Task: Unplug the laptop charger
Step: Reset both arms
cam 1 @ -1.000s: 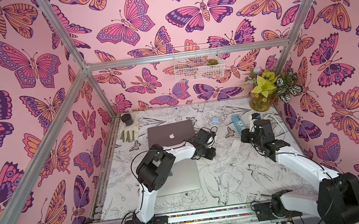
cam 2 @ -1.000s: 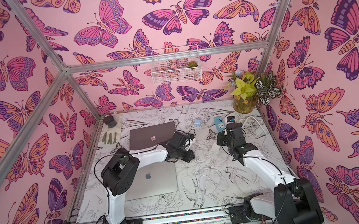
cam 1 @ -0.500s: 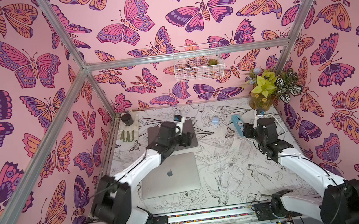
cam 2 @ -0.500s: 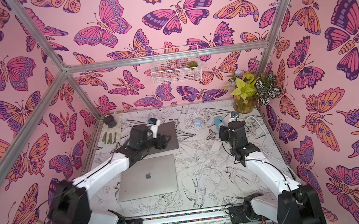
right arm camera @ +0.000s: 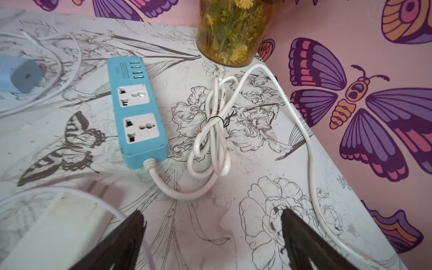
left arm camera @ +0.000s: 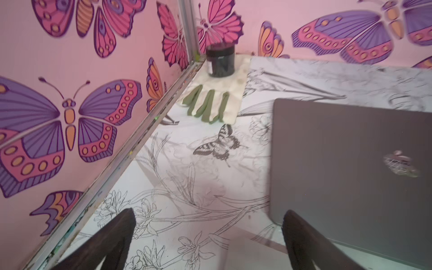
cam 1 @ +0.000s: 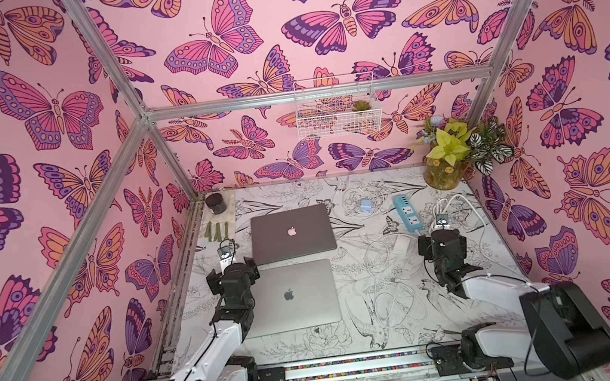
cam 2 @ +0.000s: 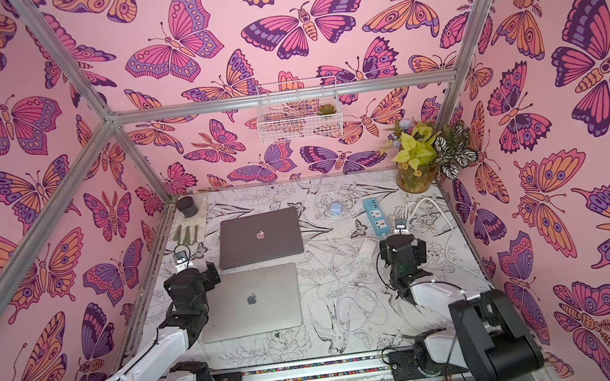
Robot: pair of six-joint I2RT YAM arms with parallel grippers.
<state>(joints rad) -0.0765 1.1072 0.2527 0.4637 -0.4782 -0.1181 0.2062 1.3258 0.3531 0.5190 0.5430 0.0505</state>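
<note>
A: The charger (right arm camera: pixel 58 229) lies flat on the table (right arm camera: pixel 182 77), near the blue power strip (right arm camera: pixel 138 112). Nothing is plugged into that strip.

B: We note the right gripper (right arm camera: pixel 211 211) spread wide, holding nothing. The left gripper (left arm camera: pixel 209 211) is likewise wide and empty, beside the dark laptop (left arm camera: pixel 350 175).

A: Risk as we see it: in pulling away, the right gripper could snag the loose white cable (cam 1: pixel 391 279) and drag the charger.

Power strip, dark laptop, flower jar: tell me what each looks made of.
Power strip: looks like moulded plastic, matte light blue with white socket faces. Dark laptop: probably metal, a flat grey lid with soft sheen and a reflective logo. Flower jar: amber-tinted glass or clear plastic; stems show through its wall, which one I cannot tell.
</note>
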